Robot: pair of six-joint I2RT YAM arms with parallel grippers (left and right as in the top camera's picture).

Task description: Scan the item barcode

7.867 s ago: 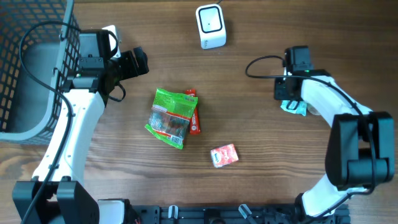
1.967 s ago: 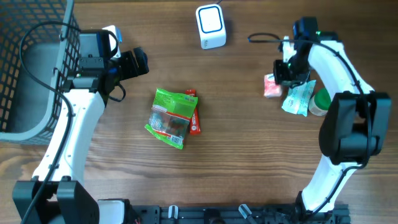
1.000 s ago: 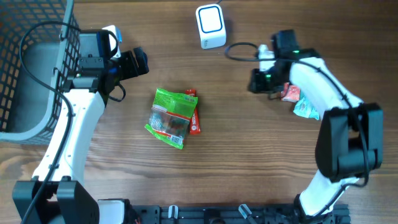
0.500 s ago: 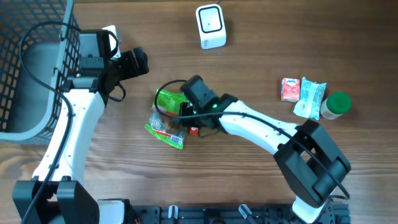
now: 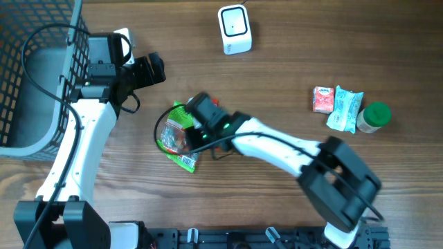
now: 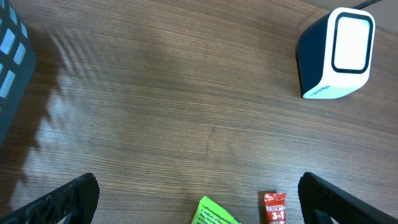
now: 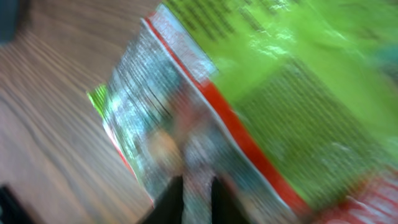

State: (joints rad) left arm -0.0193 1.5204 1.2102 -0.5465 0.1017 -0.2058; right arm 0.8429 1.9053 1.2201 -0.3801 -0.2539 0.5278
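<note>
Two arms showing on my feed, left fingers [image 6: 68, 198] hanging spread wide, right fingers [image 7: 176, 198] sitting over the green snack bag [image 5: 178, 138] lying mid-tabletop [image 5: 277, 194], their grip I cannot tell through blur.

Mock shop checkout on a robot lab rig: white box-shaped barcode scanner [image 5: 234, 29], grey plastic shopping basket [image 5: 41, 17], green plastic snack packet [image 5: 181, 115], pink sachet [image 5: 322, 99], brown wooden table [image 5: 291, 200], white left arm [image 5: 83, 138], white right arm [image 5: 277, 145].
</note>
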